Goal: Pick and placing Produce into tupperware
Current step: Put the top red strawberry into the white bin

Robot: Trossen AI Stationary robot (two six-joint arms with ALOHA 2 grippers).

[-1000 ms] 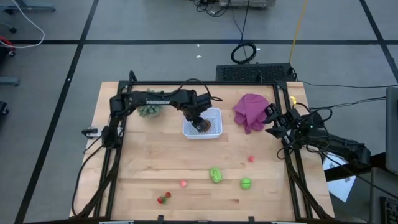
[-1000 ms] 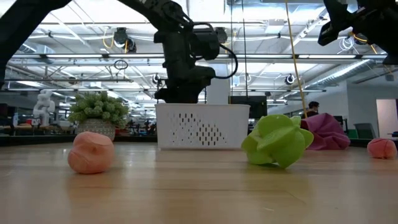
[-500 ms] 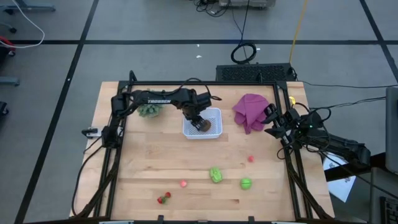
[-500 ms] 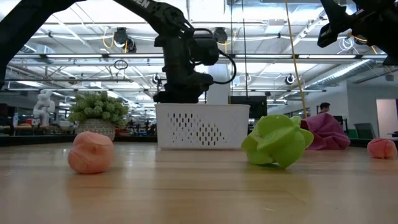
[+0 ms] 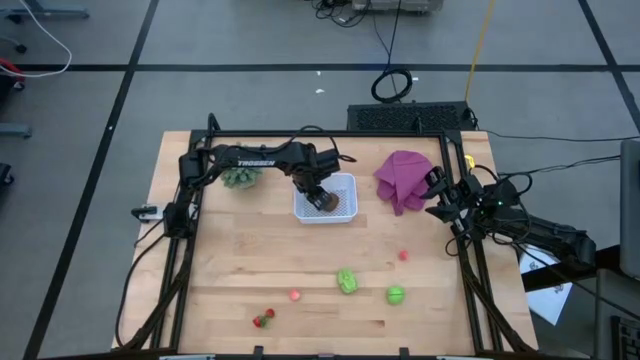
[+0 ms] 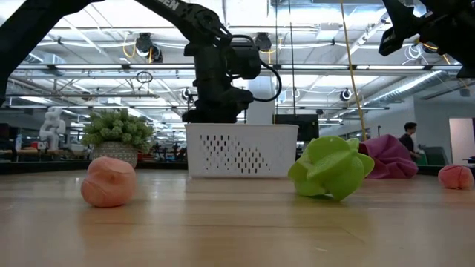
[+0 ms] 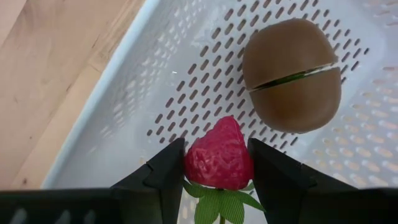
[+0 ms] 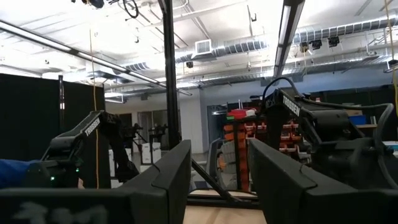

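Note:
The white perforated tupperware stands on the table at the far middle, with a brown oval kiwi lying on its base. My left gripper reaches down into it and is shut on a red strawberry. In the low view the tupperware's wall hides the fingers. My right gripper is open and empty, raised at the table's right edge. Two green pieces, two pink bits and a red bit lie on the near half of the table. My left gripper pinches the strawberry's two sides between its two fingers. The fingers point down from above into the tupperware. The green leaves face the wrist and the tip points at the perforated base. Whether the tip touches the base, I cannot tell.
A spiky grey-green plant stands left of the tupperware and a purple cloth lies to its right. Dark frame rails run along the table's left and right edges. A person moves in the room behind the table.
My left gripper has sunk a little toward the tupperware with the strawberry, still shut on it, and has since kept still.

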